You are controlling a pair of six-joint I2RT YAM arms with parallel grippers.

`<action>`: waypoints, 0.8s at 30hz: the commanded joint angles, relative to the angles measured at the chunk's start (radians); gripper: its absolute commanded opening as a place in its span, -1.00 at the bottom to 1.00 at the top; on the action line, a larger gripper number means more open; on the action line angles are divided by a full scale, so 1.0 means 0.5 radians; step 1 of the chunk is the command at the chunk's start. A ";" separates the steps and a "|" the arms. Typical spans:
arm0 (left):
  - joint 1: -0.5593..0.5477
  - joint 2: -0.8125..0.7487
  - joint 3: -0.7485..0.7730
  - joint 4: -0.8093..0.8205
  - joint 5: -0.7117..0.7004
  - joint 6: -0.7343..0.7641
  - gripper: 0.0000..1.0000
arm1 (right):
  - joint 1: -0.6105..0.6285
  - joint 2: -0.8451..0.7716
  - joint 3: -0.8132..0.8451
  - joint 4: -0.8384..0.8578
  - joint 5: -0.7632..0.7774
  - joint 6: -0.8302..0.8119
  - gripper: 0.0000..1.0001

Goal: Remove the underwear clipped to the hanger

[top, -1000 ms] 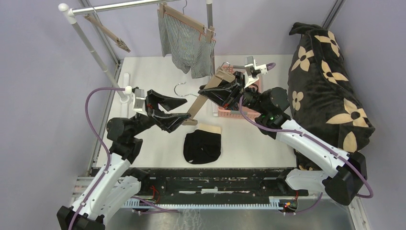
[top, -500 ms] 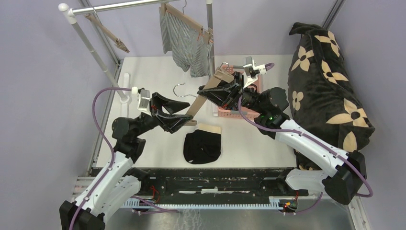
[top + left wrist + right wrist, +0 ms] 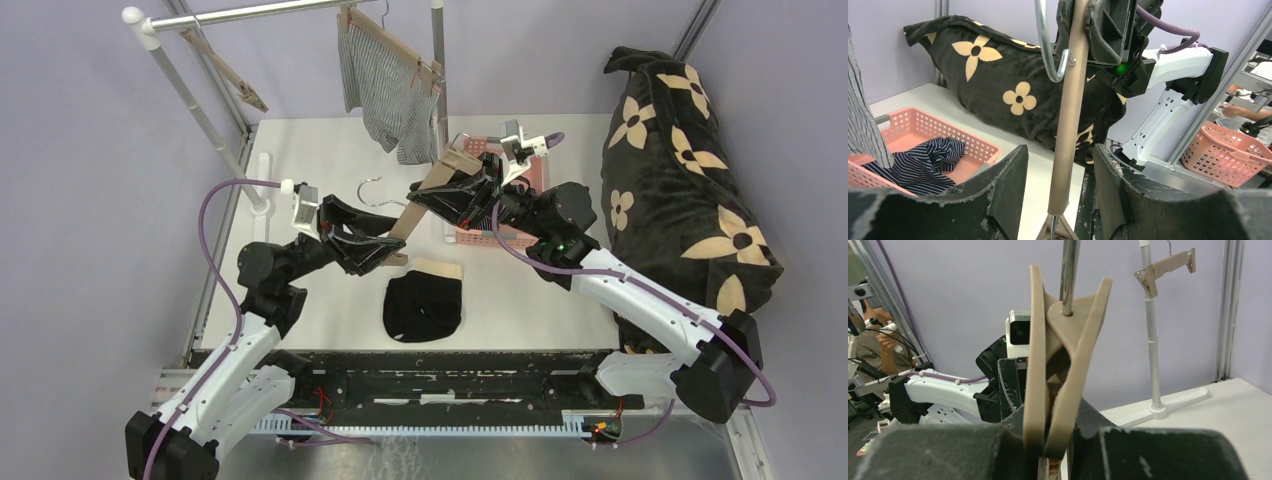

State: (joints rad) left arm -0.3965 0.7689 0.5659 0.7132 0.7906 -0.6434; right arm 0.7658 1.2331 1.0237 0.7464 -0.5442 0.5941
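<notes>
White table (image 3: 330, 160), black briefs (image 3: 422, 305), pink basket (image 3: 908, 127), cushion (image 3: 680, 170)

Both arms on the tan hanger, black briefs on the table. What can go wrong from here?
1. Only the right pincer grips the hanger; the left pincer stands open around its bar, so the hanger may swing or slip out.
2. If it drops, it would likely land on the black briefs lying by its lower end.

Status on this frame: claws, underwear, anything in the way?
Right claw shut on tan hanger; left claw open around its bar. Black briefs on table, grey-striped pair clipped to rail hanger. No obstruction seen.
</notes>
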 commanded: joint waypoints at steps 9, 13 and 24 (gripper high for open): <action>-0.029 -0.025 0.000 0.010 0.068 0.002 -0.60 | 0.015 -0.015 0.109 0.054 0.053 -0.073 -0.98; -0.032 -0.010 0.024 -0.045 0.078 0.018 -0.94 | 0.015 -0.010 0.119 0.051 0.055 -0.074 -0.98; -0.060 -0.014 0.117 -0.156 0.175 -0.004 -0.95 | 0.020 0.013 0.136 0.029 0.065 -0.084 -0.98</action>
State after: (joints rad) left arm -0.4080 0.7639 0.5755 0.6785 0.8417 -0.6380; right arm 0.7685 1.2331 1.0317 0.7166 -0.5457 0.5900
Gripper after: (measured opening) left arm 0.092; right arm 0.194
